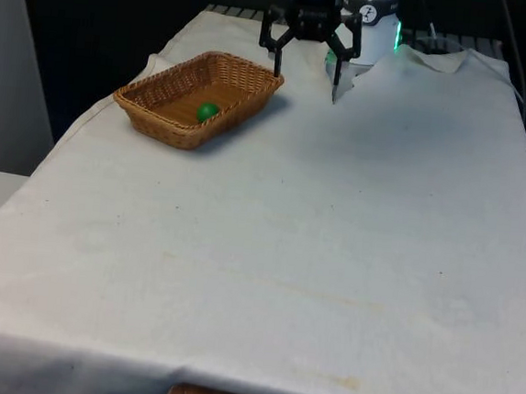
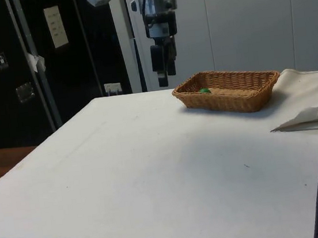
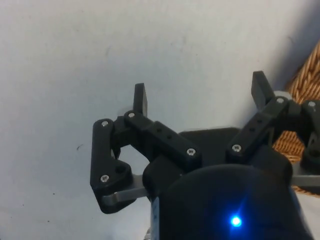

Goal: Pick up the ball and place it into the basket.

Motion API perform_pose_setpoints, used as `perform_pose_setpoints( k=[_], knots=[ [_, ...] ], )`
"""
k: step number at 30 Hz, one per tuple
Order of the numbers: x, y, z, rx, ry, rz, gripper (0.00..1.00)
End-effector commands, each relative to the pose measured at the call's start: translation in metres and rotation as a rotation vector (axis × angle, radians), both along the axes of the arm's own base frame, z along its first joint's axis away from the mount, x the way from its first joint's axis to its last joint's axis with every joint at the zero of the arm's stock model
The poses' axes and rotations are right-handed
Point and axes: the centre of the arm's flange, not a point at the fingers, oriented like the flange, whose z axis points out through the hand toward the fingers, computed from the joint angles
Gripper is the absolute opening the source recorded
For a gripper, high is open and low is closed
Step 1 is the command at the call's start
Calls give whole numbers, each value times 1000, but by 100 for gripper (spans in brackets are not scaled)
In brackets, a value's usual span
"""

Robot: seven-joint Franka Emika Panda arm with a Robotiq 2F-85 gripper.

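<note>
Ball [image 1: 207,111] green; basket [image 1: 240,70] tan woven wicker; cloth [image 1: 297,228] plain white; gripper [image 1: 306,83] black.

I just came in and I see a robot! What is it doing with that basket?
The robot is putting a ball into a basket, and that part looks done. The small green ball already lies inside the brown wicker basket on the white-clothed table. The black gripper hangs open and empty in the air just beside the basket, holding nothing.
</note>
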Motion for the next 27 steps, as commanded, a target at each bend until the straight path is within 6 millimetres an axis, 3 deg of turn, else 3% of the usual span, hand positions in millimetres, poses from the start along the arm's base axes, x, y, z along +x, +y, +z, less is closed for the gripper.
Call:
perform_pose_setpoints(
  k=[1,9,27],
  knots=[
    [4,1,-1,-10,10,-7,100],
    [15,13,3,-16,26,-30,100],
    [23,19,11,-15,53,-75,100]
  ],
)
